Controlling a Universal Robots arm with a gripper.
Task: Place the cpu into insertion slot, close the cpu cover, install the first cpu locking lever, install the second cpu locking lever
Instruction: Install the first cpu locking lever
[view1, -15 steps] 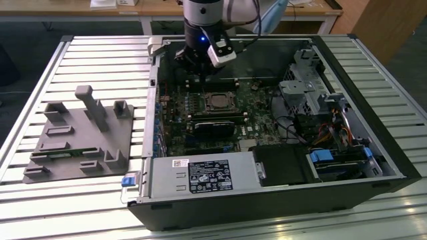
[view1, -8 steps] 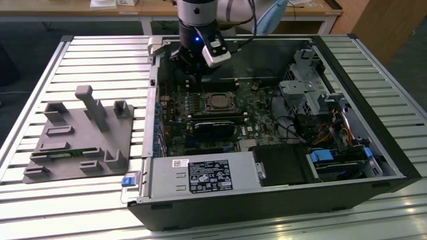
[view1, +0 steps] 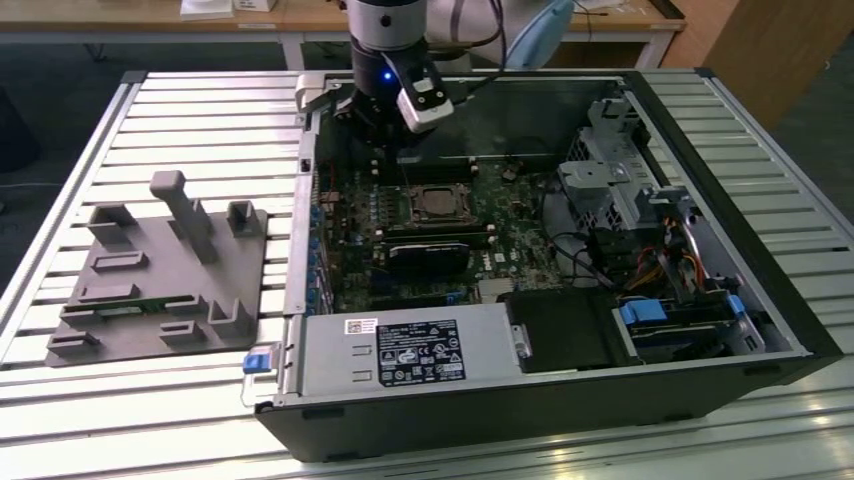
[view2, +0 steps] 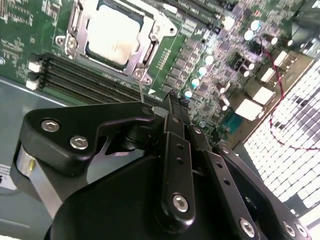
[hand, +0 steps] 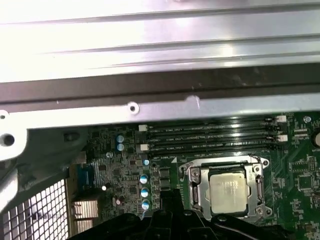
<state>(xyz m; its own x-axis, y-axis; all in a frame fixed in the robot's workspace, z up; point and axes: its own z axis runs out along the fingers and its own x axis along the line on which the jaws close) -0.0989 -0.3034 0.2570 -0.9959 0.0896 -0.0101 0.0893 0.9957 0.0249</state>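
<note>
Second wrist view: cpu (view2: 114, 35) near tool (view2: 171, 102)

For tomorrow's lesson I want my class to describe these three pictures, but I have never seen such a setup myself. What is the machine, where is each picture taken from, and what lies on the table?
The machine is a single robot arm ending in a black gripper. The exterior view looks from off the arm at a slatted metal table; both wrist views come from cameras riding on the arm. On the table lies an open computer case, and toward the exterior view's left a grey holder tray. Inside the case the gripper hangs above the green circuit board. The cpu already sits in place there, with the silver cpu cover framing it. Whether the gripper holds anything, I cannot tell.
</note>
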